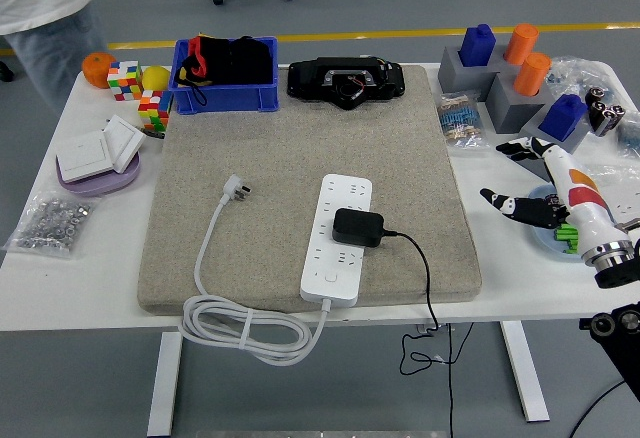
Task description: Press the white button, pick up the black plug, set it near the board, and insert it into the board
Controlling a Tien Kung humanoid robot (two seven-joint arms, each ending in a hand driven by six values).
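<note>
Sitting plugged into the board (337, 253), the plug (358, 227) lies well left of the right hand (545, 190), whose fingers (512, 204) are spread and empty.

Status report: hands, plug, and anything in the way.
Right hand open, empty, right of the mat. Left hand out of view. Black plug seated in the power strip. Nothing blocking it.

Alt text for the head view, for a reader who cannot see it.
A black plug sits in a white power strip on a grey mat on a white table. The robot's right hand hovers open at the right edge, holding nothing.
</note>
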